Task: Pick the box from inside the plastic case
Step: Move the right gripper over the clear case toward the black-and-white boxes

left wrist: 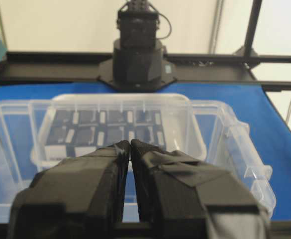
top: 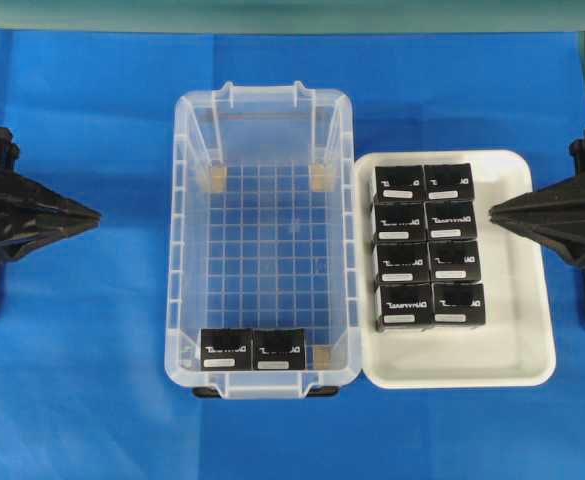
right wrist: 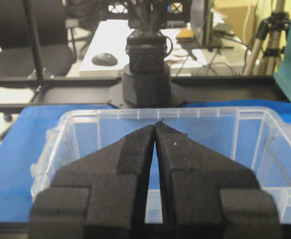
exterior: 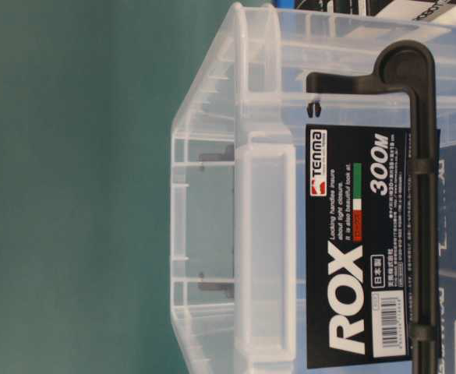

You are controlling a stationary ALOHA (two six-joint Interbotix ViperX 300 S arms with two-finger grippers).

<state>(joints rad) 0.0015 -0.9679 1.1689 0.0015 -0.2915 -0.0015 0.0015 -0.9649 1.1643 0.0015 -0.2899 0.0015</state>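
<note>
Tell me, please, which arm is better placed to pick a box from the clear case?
Probably left. Both grippers, left and right, are slightly open and parked outside. The two boxes lie in the case at its bottom end in the overhead view, and the white tray separates the right gripper from it.

Blue table [top: 92,380] bearing the clear plastic case [top: 177,250] beside a white tray [top: 532,340].

L tool [top: 94,213] at frame's left edge, R tool [top: 494,212] at right edge, both mid-height, tips pointing inward toward each other. Both w/ jaws slightly open, nothing between them, arms level.
</note>
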